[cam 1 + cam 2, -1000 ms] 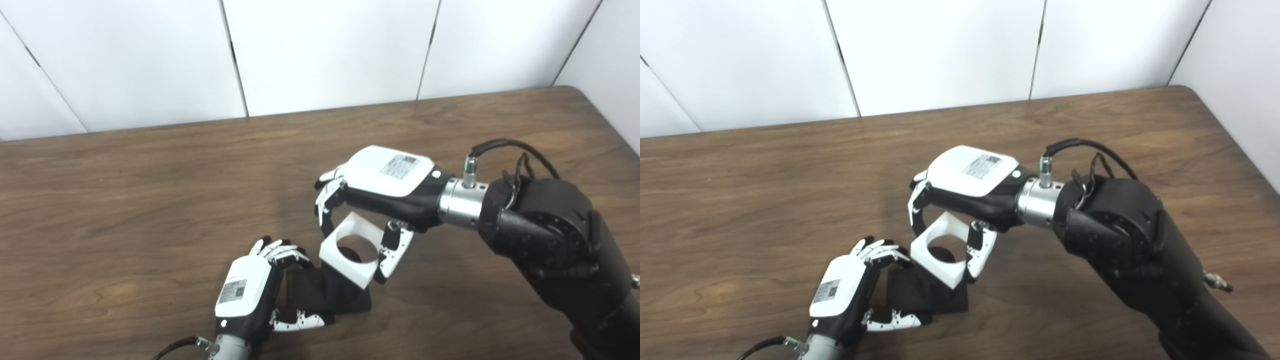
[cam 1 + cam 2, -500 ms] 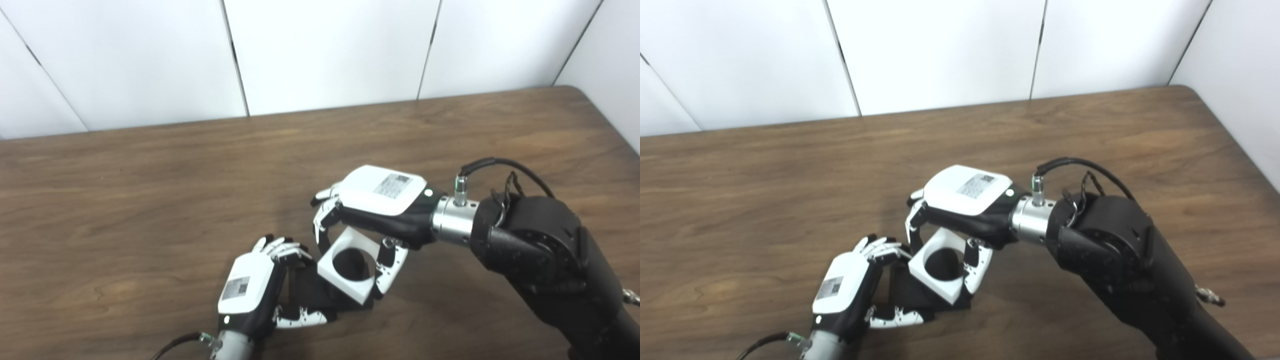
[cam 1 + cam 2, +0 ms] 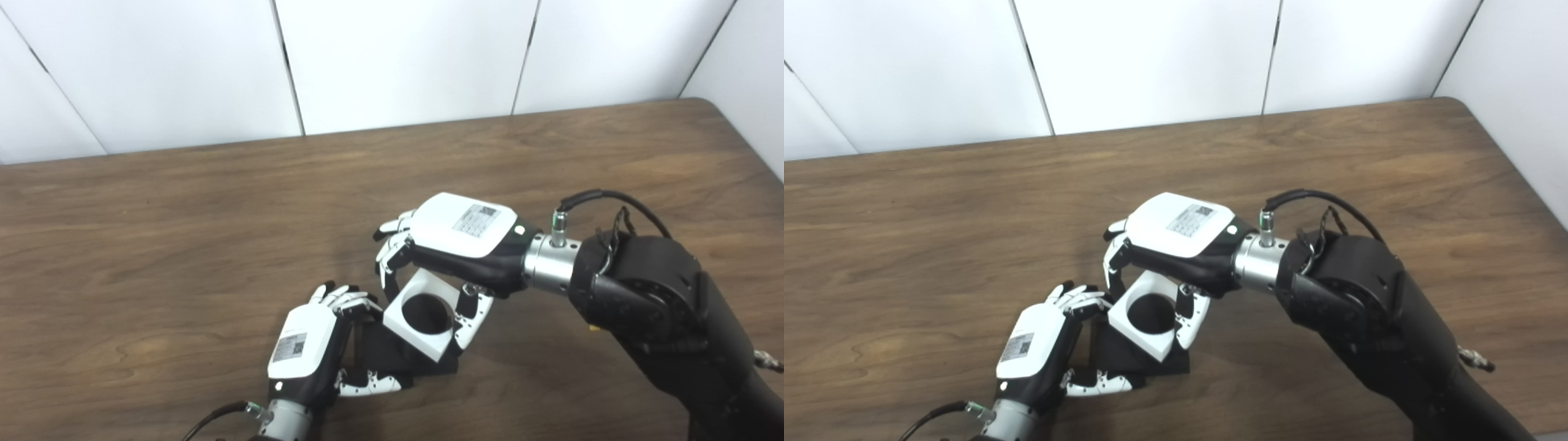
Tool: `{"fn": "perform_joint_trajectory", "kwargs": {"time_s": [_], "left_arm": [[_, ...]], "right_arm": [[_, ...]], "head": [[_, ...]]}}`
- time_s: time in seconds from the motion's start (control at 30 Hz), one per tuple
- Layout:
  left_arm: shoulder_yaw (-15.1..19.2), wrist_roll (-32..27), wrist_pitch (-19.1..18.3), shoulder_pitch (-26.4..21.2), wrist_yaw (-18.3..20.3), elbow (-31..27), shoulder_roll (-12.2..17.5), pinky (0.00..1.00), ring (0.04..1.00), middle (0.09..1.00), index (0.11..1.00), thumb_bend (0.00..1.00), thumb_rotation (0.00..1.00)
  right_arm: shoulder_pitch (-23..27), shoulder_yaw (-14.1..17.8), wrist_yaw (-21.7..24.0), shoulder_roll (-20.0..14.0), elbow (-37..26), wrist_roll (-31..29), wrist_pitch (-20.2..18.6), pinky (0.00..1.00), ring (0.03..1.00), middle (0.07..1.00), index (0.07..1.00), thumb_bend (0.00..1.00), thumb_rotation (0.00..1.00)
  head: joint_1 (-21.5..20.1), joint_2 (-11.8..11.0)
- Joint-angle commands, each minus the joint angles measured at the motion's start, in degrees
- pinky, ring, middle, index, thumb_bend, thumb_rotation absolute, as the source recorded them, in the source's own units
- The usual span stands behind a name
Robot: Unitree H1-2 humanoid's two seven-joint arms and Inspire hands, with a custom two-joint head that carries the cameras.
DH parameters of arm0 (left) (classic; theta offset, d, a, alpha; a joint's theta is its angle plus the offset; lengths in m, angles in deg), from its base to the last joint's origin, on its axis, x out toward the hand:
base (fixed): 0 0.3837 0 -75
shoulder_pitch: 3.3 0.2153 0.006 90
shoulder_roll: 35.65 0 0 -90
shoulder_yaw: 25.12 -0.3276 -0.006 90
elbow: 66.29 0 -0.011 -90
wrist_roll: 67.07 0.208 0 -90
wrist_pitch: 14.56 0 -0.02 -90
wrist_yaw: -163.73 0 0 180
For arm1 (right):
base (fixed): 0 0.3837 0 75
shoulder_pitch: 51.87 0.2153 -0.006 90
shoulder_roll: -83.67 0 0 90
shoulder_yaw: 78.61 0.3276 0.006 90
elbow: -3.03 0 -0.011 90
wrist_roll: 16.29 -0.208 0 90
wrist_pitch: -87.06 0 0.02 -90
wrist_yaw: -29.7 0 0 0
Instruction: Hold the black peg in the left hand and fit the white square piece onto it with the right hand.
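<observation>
The black peg piece (image 3: 383, 358) has a flat square base on the table near the front edge, and its round peg (image 3: 427, 313) shows through the hole of the white square piece. My left hand (image 3: 312, 352) is shut on the base's left side. My right hand (image 3: 456, 242) is shut on the white square piece (image 3: 422, 318), fingers on its left edge and thumb (image 3: 468, 312) on its near right edge. The white piece sits over the peg, a little tilted. How deep it is seated is hidden. The same shows in the right eye view, white piece (image 3: 1145, 320).
The brown wooden table (image 3: 184, 245) reaches to a white panelled wall behind. Its right edge and rounded back corner (image 3: 729, 122) lie to the right. My right forearm (image 3: 661, 306) crosses the front right of the table.
My right hand has brought the white square piece down and to the left over the peg. The peg now fills the hole. My left hand has kept its hold on the base.
</observation>
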Motion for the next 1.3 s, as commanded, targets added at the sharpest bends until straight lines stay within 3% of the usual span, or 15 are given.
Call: {"fn": "perform_joint_trajectory", "kwargs": {"time_s": [0.0,0.5,0.73,0.77,0.8,0.87,1.0,1.27], "left_arm": [[-0.93,0.62,0.27,-0.01,1.22,-0.72,-0.55,0.97,0.861,0.773,0.483,0.52,0.05],[-1.12,0.66,0.08,-0.02,1.83,-1.03,-0.56,0.97,0.864,0.774,0.483,0.52,0.05],[-1.1,0.84,0.12,-0.09,1.79,-1.06,-0.52,0.97,0.862,0.774,0.484,0.52,0.05],[-1.09,0.84,0.08,-0.1,1.84,-1.08,-0.54,0.97,0.862,0.774,0.484,0.52,0.05],[-1.08,0.83,0.04,-0.1,1.88,-1.1,-0.56,0.97,0.862,0.774,0.484,0.52,0.05],[-1.11,0.99,-0.09,-0.12,2.03,-1.21,-0.61,0.97,0.863,0.774,0.484,0.52,0.05],[-1.05,1.01,-0.13,-0.16,2.1,-1.17,-0.63,0.97,0.862,0.773,0.484,0.52,0.05],[-0.93,1.33,-0.36,-0.32,2.41,-1.14,-0.57,0.97,0.854,0.764,0.484,0.52,0.05]], "right_arm": [[0.42,0.0,-0.19,0.06,-0.23,0.94,0.97,0.89,0.897,0.758,0.483,0.52,0.13],[-1.34,0.37,-2.66,2.14,1.58,1.89,3.32,0.87,0.886,0.749,0.483,0.52,0.13],[-1.12,0.5,-1.36,1.98,1.12,2.54,2.85,0.87,0.885,0.754,0.487,0.53,0.14],[-0.95,0.43,-0.74,1.86,0.97,2.81,2.56,0.88,0.89,0.76,0.545,0.72,0.18],[-0.82,0.38,-0.27,1.78,0.87,3.0,2.34,0.9,0.898,0.771,0.593,0.85,0.22],[-0.39,0.2,1.29,1.55,0.66,3.51,1.89,0.93,0.913,0.787,0.638,0.94,0.29],[0.63,-0.15,5.7,1.6,0.02,5.65,0.43,0.99,0.947,0.829,0.698,1.0,0.44],[1.49,0.62,9.53,2.29,-0.71,7.45,-0.88,0.99,0.963,0.862,0.739,1.0,0.53]], "head": [[-0.01,0.08],[0.42,0.31],[0.3,0.49],[0.39,0.46],[0.39,0.46],[0.45,0.51],[0.39,0.5],[0.41,0.64]]}}
